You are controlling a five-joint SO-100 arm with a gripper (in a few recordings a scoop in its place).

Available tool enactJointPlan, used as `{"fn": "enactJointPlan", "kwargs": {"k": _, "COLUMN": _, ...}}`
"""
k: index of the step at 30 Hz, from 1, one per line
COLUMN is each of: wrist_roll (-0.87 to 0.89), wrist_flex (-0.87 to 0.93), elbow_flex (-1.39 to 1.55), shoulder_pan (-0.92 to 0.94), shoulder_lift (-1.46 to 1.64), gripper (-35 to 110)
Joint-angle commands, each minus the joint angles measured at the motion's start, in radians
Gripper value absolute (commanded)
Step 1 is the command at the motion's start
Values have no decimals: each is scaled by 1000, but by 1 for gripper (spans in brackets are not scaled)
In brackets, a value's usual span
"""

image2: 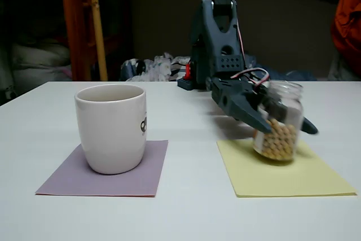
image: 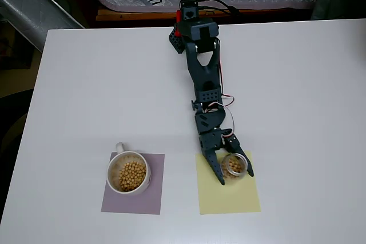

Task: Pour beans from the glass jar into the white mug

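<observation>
Glass jar point(image2: 278, 121), part full of beans point(image2: 276, 139), sits slightly tilted on the yellow mat point(image2: 287, 174) at lower right of the fixed view, with the gripper point(image: 234, 174) closed around it. Lower left, the mug point(image: 128, 173) on a purple mat point(image: 153, 198) also holds beans.

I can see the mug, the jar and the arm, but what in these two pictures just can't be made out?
- Fixed view: the white mug hides its own contents behind its wall, and the dark print on its side is cut off by the curve.
- Both views: how hard the gripper presses the glass jar; jaws flank it, force unclear.
- Overhead view: the beans in the jar are too small to count.
</observation>
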Motion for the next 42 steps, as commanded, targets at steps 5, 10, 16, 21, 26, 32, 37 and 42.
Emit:
{"fn": "enactJointPlan", "kwargs": {"k": 5, "wrist_roll": -21, "wrist_flex": 0, "elbow_flex": -114, "shoulder_pan": -21, "shoulder_lift": -52, "gripper": 16}}
{"fn": "enactJointPlan", "kwargs": {"k": 10, "wrist_roll": -17, "wrist_flex": 0, "elbow_flex": -132, "shoulder_pan": -15, "shoulder_lift": -69, "gripper": 26}}
{"fn": "enactJointPlan", "kwargs": {"k": 16, "wrist_roll": 0, "wrist_flex": 0, "elbow_flex": -176, "shoulder_pan": -2, "shoulder_lift": -89, "gripper": 41}}
{"fn": "enactJointPlan", "kwargs": {"k": 21, "wrist_roll": 23, "wrist_flex": -3, "elbow_flex": -195, "shoulder_pan": 20, "shoulder_lift": -83, "gripper": 52}}
{"fn": "enactJointPlan", "kwargs": {"k": 26, "wrist_roll": 64, "wrist_flex": -9, "elbow_flex": -129, "shoulder_pan": 44, "shoulder_lift": 3, "gripper": 60}}
{"fn": "enactJointPlan", "kwargs": {"k": 32, "wrist_roll": 196, "wrist_flex": -12, "elbow_flex": 130, "shoulder_pan": 71, "shoulder_lift": 299, "gripper": 64}}
{"fn": "enactJointPlan", "kwargs": {"k": 37, "wrist_roll": 307, "wrist_flex": -18, "elbow_flex": 408, "shoulder_pan": 91, "shoulder_lift": 555, "gripper": 57}}
{"fn": "enactJointPlan", "kwargs": {"k": 42, "wrist_roll": 425, "wrist_flex": -66, "elbow_flex": 650, "shoulder_pan": 118, "shoulder_lift": 788, "gripper": 45}}
